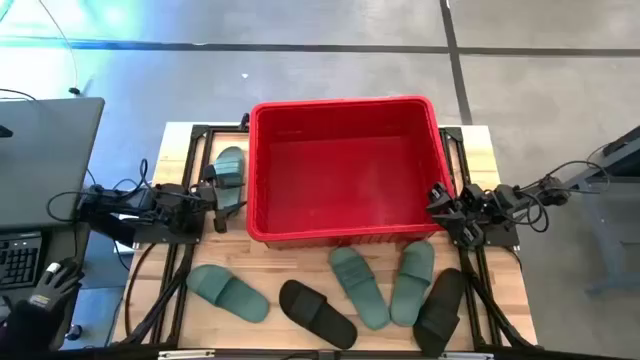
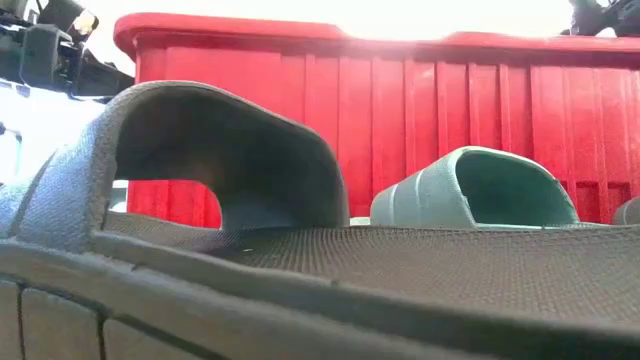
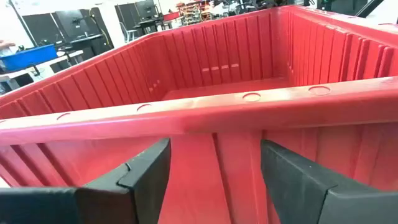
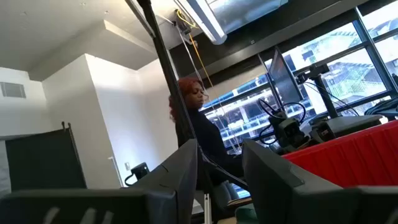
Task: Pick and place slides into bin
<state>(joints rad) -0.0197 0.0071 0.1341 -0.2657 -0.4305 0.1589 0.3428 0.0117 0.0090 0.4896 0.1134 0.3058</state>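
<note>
My left gripper (image 3: pixel 214 171) hangs open beside the bin (image 1: pixel 345 235)'s left wall. One green slide (image 1: pixel 229 172) lies just left of it. My right gripper (image 4: pixel 217 168) waits open at the right wall.

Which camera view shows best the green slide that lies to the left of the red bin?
The high view shows it best: the whole green slide lies beside the bin's left wall, near the left claw. The low view shows other slides before the bin. The left wrist view shows only the bin, and the right wrist view mostly the room.

Red bin (image 1: pixel 345 170) sits empty at table centre. Five slides (image 1: pixel 360 287) lie before it; one green slide (image 1: pixel 229 170) lies left.
</note>
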